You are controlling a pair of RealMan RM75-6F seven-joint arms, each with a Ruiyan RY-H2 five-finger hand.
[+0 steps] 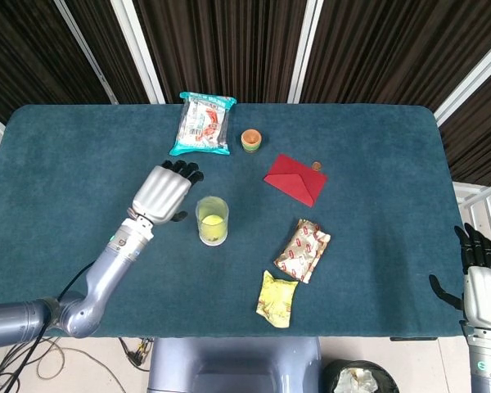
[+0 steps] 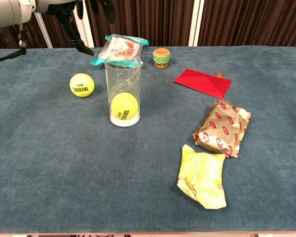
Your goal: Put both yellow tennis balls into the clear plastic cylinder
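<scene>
The clear plastic cylinder [image 2: 123, 89] [image 1: 212, 219] stands upright left of the table's middle. One yellow tennis ball [image 2: 124, 106] lies at its bottom. The second yellow tennis ball [image 2: 82, 85] rests on the cloth to the cylinder's left; in the head view my left hand covers it. My left hand [image 1: 162, 192] [image 2: 79, 19] hovers above that ball with fingers spread and nothing in it. My right hand [image 1: 479, 278] hangs off the table's right edge, fingers slightly apart, empty.
A snack bag [image 1: 202, 123] and a small orange cup [image 1: 251, 140] sit at the back. A red envelope [image 1: 295, 178] lies right of centre, with a foil packet [image 1: 303, 250] and a yellow wrapper [image 1: 277, 299] nearer the front edge.
</scene>
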